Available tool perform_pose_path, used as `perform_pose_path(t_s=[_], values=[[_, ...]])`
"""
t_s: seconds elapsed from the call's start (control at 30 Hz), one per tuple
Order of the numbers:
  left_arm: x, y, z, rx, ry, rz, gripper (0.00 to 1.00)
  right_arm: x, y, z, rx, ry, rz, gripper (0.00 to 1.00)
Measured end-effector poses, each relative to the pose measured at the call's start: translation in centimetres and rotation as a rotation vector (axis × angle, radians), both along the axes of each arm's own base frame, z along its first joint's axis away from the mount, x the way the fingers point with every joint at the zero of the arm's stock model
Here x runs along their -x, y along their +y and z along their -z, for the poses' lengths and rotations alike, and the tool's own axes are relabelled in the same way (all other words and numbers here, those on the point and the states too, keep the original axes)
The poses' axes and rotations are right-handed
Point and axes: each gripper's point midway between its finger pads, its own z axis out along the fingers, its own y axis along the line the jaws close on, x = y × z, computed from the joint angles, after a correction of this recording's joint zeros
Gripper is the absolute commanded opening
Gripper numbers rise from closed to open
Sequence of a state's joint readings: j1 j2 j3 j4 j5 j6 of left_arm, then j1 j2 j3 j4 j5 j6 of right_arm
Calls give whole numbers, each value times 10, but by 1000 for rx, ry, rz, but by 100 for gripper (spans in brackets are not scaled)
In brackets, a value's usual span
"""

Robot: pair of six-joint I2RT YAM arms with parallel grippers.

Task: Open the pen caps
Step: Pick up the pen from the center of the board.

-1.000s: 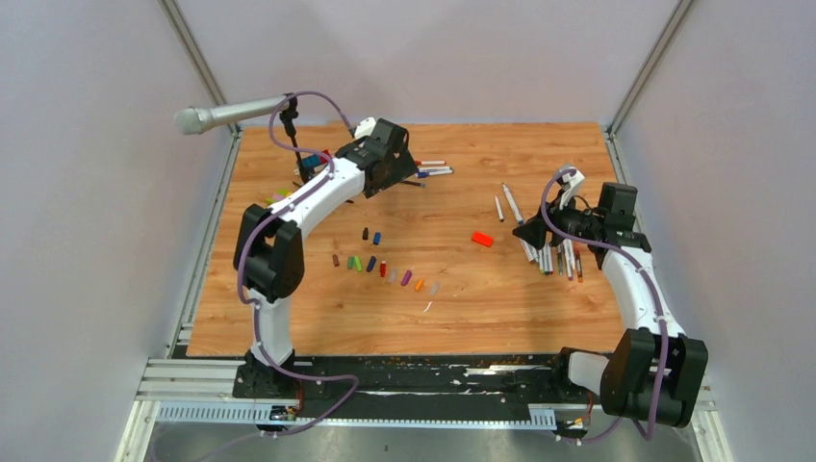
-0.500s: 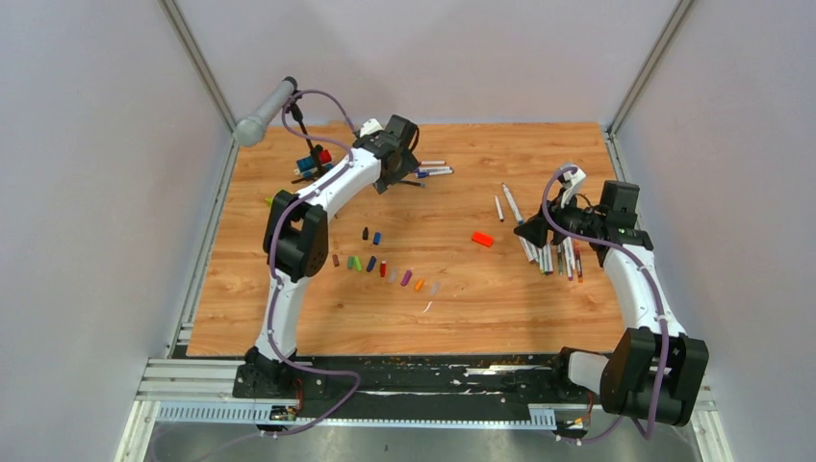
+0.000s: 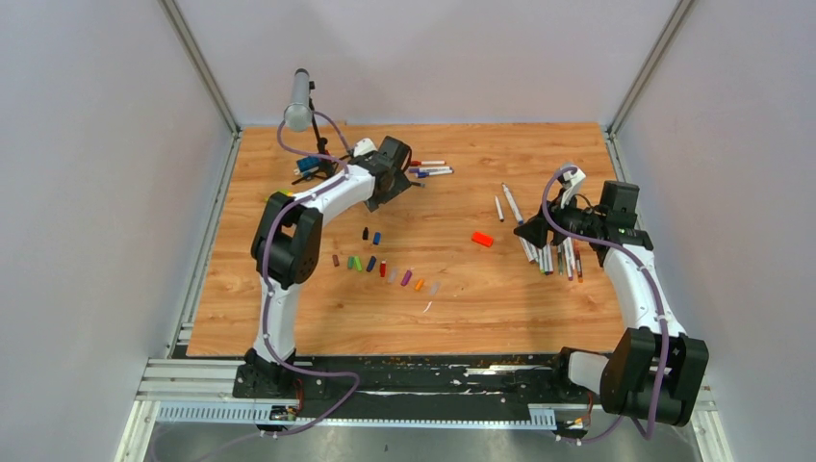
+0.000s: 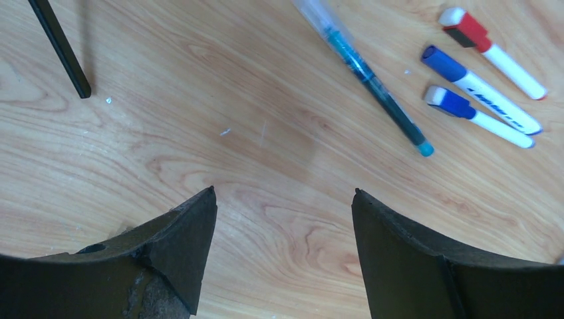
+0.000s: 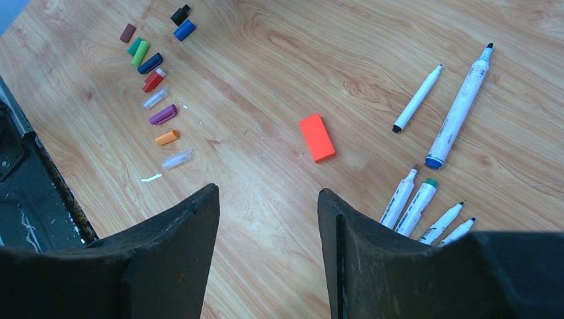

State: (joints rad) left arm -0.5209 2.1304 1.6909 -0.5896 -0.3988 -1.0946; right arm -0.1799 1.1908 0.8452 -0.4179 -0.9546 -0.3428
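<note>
Showing, nearest the bases, loose caps [image 3: 383, 269] in a ragged row on the table [image 3: 500, 308], two more just beyond, none on a pen. Further out at right, finding R gripper [image 5: 268, 191] w/ jaws apart and empty, high over bare wood, beside a bunch of uncapped pens [image 5: 416, 203]. Orange block [image 5: 316, 137] betw. that bunch and the caps. At the far side, placing L gripper [image 4: 284, 193] likewise parted, nothing betw. the fingers, short of three markers [image 4: 479, 90] w/ caps on, one red and two blue, side by side. Teal pen [image 4: 366, 66] nr them, cap status unclear. Beyond, mic [image 3: 299, 99] on tripod, not part of the job.

Step in hand, as judged: reaching for a capped marker. Next move prob. calls for advancing and lowering L gripper, closing on one barrel, then bringing it toward R gripper for a pull on the cap. Barrels close together, hence risk of pinching two.
</note>
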Motion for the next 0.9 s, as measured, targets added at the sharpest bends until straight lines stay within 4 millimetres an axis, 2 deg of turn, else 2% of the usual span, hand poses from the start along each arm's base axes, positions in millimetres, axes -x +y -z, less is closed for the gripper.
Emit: perform_pose_path(t_s=[0.17, 0.27, 0.33, 0.47, 0.53, 0.73, 0.9], values=[[-1, -1, -19, 28, -51, 5, 81, 0, 0, 0, 0, 0, 0, 57], [1, -3, -26, 47, -74, 24, 75, 0, 0, 0, 0, 0, 0, 57], [4, -5, -27, 64, -83, 45, 71, 0, 0, 0, 0, 0, 0, 57], [14, -11, -22, 77, -61, 73, 70, 0, 0, 0, 0, 0, 0, 57], [19, -15, -22, 72, -43, 66, 65, 0, 0, 0, 0, 0, 0, 57], [5, -54, -41, 132, -61, 27, 57, 0, 0, 0, 0, 0, 0, 57], [-12, -71, -40, 159, -53, -29, 51, 0, 0, 0, 0, 0, 0, 57]])
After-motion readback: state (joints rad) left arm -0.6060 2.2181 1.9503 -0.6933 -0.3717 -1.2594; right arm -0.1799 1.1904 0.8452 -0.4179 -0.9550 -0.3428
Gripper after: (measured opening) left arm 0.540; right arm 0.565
